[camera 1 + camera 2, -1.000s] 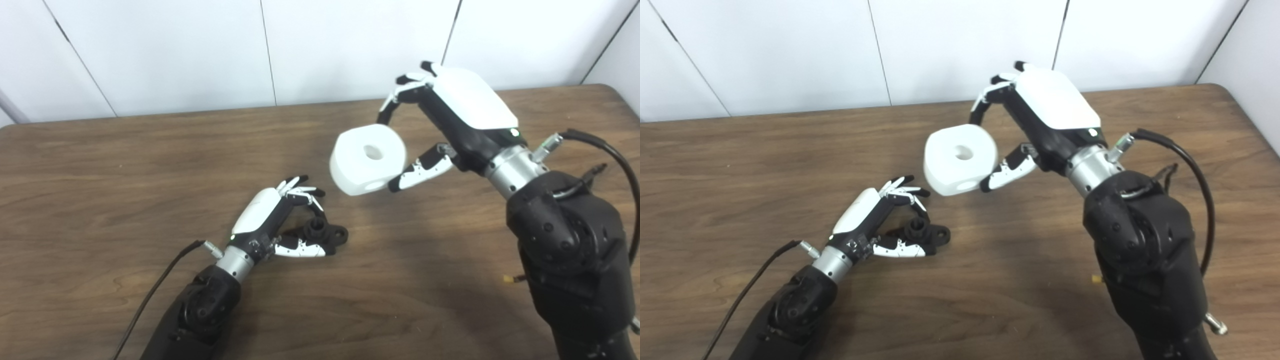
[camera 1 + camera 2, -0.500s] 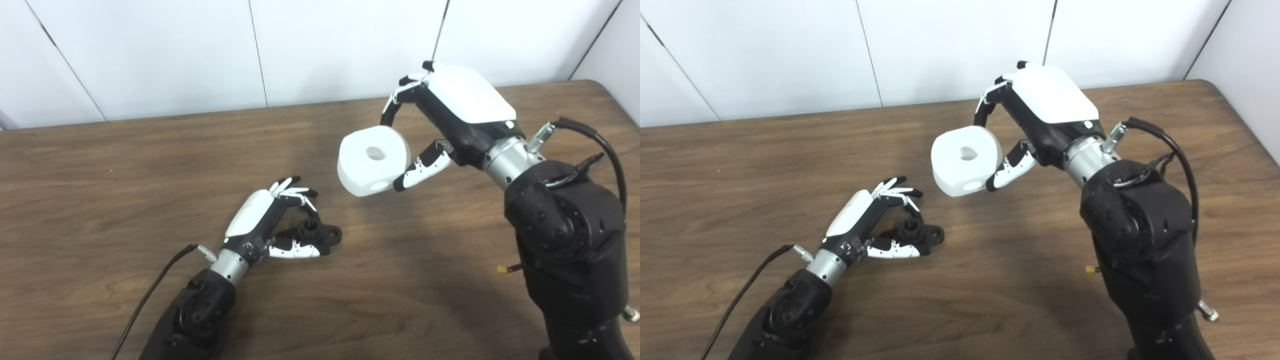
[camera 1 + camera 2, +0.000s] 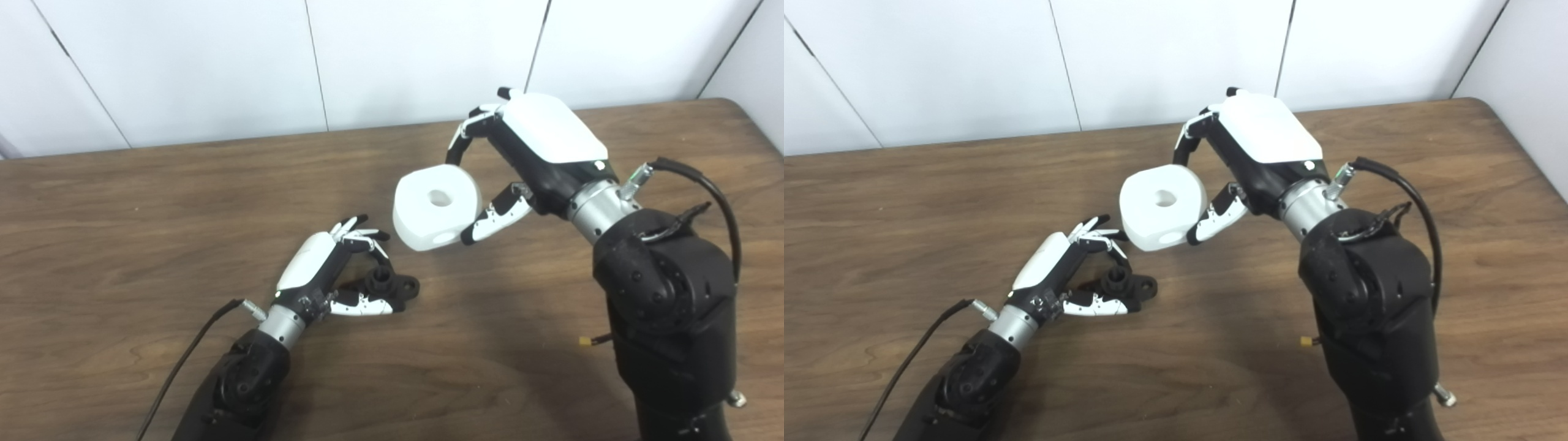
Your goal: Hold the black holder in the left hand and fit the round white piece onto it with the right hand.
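Left eye view: right robot hand (image 3: pixel 539 153) grips round white piece (image 3: pixel 436 207); left robot hand (image 3: pixel 331 269) grasps black holder (image 3: pixel 392 285).

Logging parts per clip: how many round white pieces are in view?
1. The round white piece is held above the table in the right hand; none visible elsewhere.

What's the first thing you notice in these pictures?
A chunky round white piece with a hole in its middle, held up above the wooden table by the right hand. Lower and to the left, the left hand grips a small black holder resting on the table.
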`<state>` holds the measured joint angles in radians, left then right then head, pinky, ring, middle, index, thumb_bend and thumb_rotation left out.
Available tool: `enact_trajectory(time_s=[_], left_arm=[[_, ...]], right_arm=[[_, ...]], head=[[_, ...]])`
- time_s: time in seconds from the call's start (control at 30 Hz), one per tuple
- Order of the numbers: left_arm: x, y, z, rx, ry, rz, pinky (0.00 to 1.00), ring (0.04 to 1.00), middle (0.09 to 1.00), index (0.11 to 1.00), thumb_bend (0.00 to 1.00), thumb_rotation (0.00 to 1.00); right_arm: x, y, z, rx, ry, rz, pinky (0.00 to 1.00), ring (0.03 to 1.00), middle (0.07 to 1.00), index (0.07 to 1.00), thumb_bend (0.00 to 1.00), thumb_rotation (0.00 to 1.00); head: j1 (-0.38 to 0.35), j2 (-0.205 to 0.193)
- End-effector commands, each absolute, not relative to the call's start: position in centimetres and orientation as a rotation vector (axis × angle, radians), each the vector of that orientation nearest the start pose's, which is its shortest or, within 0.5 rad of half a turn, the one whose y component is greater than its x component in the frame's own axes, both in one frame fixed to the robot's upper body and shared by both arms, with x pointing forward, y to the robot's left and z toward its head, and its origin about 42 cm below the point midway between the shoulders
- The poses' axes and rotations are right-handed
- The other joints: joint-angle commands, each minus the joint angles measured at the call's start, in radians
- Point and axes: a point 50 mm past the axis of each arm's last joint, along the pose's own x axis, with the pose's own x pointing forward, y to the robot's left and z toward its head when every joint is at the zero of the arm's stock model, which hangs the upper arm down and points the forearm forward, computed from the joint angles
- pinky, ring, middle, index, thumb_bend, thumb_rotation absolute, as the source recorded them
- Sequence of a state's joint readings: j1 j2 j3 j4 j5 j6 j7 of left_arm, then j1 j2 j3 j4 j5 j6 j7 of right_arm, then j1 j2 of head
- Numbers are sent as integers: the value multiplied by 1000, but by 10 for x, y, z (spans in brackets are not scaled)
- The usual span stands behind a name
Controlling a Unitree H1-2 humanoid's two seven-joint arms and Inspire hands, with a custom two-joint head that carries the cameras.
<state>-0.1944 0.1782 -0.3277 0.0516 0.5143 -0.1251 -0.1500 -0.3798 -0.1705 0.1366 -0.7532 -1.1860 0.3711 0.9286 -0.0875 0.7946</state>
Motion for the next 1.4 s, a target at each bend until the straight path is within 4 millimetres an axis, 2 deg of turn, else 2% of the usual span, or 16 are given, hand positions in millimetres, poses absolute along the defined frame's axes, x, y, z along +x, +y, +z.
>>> enact_trajectory(time_s=[0.0, 0.27, 0.53, 0.73, 1.37], left_arm=[[328, 158, 136, 740, -287, -497, 1000, 988, 820, 482, 524, 52], [328, 155, 137, 734, -294, -496, 1000, 985, 818, 482, 524, 52], [327, 153, 138, 723, -303, -496, 1000, 983, 818, 482, 524, 52], [327, 151, 138, 730, -299, -499, 1000, 985, 822, 482, 524, 53], [324, 149, 137, 721, -298, -494, 1000, 987, 821, 481, 524, 53]], right_arm=[[284, -182, 342, -1255, -322, 156, 1000, 865, 685, 476, 522, 141], [287, -172, 330, -1212, -278, 203, 1000, 867, 694, 475, 522, 141], [288, -170, 315, -1169, -230, 251, 1000, 852, 695, 476, 521, 141], [293, -170, 310, -1161, -199, 265, 1000, 851, 694, 477, 521, 140], [304, -162, 291, -1118, -182, 272, 1000, 849, 693, 476, 521, 139]], head=[[0, 4], [18, 20], [26, 27], [31, 29], [53, 5]])
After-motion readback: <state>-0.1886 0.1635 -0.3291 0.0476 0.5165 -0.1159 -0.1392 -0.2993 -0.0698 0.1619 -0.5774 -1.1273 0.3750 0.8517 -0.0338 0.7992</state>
